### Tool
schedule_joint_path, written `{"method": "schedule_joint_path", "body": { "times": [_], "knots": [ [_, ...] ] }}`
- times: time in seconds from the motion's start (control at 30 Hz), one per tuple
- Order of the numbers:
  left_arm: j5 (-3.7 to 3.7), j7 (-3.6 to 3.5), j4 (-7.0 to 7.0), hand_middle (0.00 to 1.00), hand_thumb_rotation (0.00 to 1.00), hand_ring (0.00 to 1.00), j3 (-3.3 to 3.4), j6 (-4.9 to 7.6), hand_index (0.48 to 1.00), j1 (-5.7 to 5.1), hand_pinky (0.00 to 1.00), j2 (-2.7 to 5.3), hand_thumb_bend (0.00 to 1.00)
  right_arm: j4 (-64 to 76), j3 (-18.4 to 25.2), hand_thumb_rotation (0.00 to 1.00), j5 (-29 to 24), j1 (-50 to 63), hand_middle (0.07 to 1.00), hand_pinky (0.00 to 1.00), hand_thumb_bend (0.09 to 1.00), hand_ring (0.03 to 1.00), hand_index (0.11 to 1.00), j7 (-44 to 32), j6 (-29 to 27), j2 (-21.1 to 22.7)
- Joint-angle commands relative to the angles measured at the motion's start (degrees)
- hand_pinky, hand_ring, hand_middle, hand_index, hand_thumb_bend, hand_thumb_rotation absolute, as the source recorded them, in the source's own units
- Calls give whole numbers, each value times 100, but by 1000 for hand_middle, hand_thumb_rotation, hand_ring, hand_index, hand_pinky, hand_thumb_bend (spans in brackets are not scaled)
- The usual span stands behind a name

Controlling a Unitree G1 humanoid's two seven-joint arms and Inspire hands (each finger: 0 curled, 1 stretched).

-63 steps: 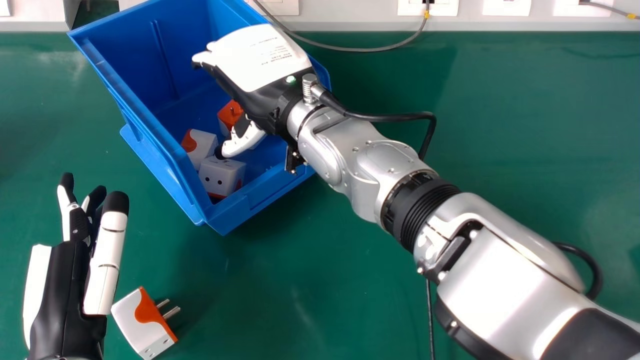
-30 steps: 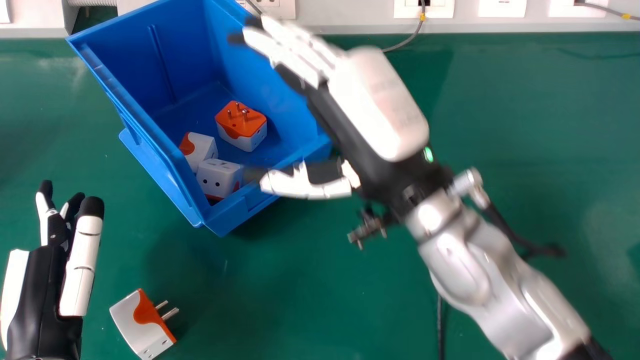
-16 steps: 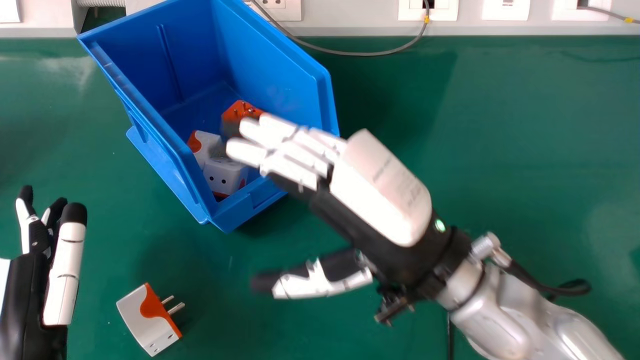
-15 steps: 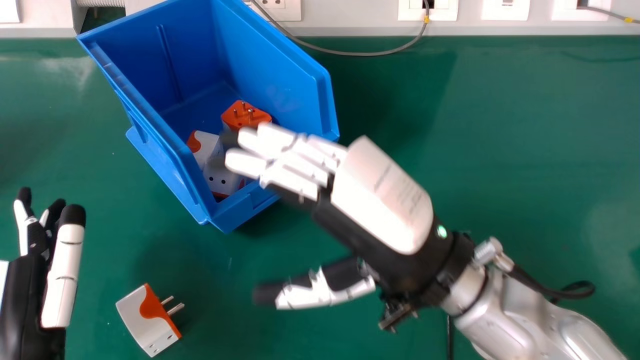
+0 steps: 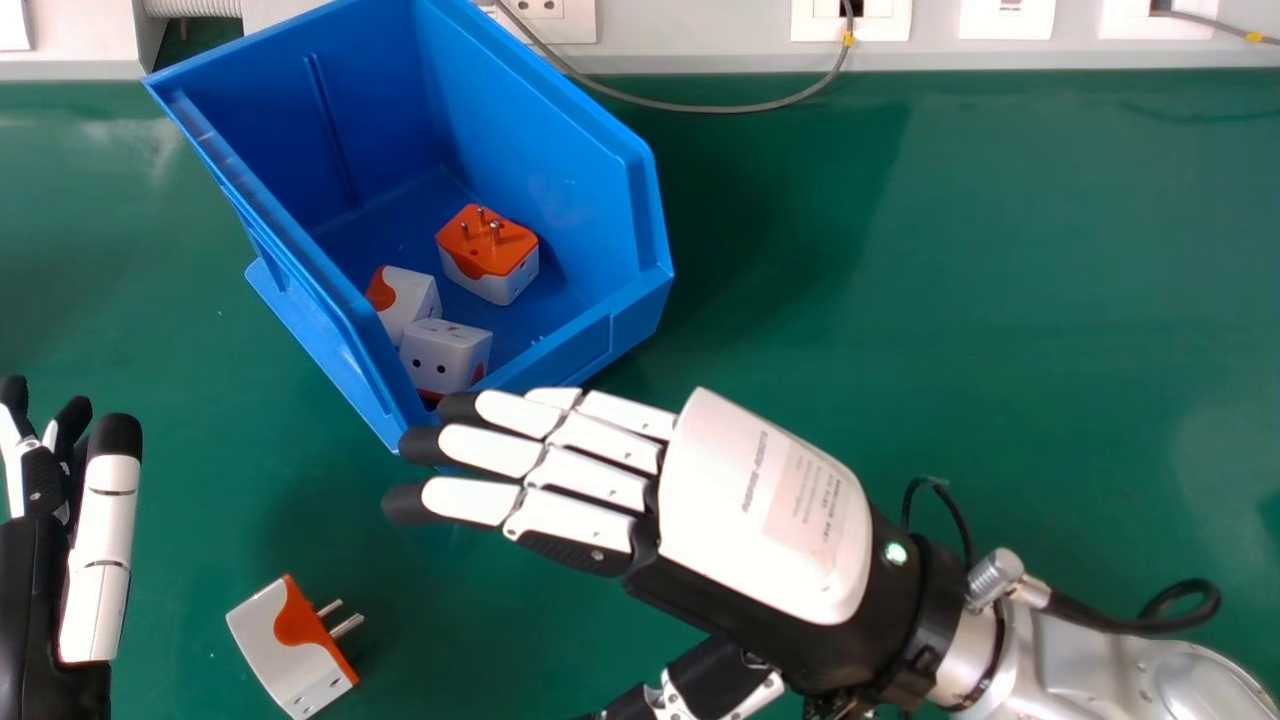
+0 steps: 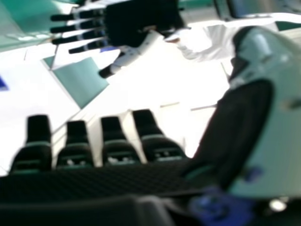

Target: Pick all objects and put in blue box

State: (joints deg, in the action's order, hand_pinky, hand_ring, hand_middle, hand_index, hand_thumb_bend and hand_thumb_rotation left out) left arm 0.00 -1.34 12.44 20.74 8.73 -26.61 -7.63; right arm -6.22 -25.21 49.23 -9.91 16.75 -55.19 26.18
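White-and-orange plug adapter (image 5: pixel 280 652) left of right hand (image 5: pixel 765 510), hand wide, empty; probably light, stiff; grip body sides, not prongs (image 5: pixel 348 626).

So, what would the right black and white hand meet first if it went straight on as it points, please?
Probably the near-left corner of the open blue box, which the right hand overlaps in the head view, but it might pass above.

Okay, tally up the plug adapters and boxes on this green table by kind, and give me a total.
Plug adapters, white and orange: 4, with three in the box and one on the table, outside it
Blue box: 1
Total: 5
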Motion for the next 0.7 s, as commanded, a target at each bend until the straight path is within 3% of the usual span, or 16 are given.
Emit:
{"method": "schedule_joint_path", "body": {
  "times": [0.0, 0.17, 0.3, 0.53, 0.67],
  "knots": [
    [-61, 37, 132, 979, 1000, 966, 36, 29, 1000, -6, 909, 15, 575, -103, -11, 549, 68, -123, 918, 854, 350, 924, 886, 220, -205, -135],
    [-64, 54, 147, 979, 1000, 965, 47, -6, 1000, 4, 909, 2, 567, -435, -220, 540, 117, -494, 915, 853, 338, 923, 882, 94, -367, -425],
    [-75, 59, 242, 980, 1000, 965, 59, -44, 1000, -33, 909, 13, 565, -660, -455, 492, 62, -901, 912, 845, 340, 918, 881, -297, -271, -700],
    [-168, 59, 275, 980, 1000, 964, 136, -71, 1000, -47, 909, 18, 573, -1154, -925, 459, 338, -1481, 939, 866, 346, 938, 901, -390, -235, -1301],
    [-214, 84, 348, 980, 1000, 964, 189, -76, 1000, -114, 909, 50, 574, -1397, -1185, 425, 478, -1798, 937, 851, 354, 935, 900, -496, -167, -1490]
  ]
}}
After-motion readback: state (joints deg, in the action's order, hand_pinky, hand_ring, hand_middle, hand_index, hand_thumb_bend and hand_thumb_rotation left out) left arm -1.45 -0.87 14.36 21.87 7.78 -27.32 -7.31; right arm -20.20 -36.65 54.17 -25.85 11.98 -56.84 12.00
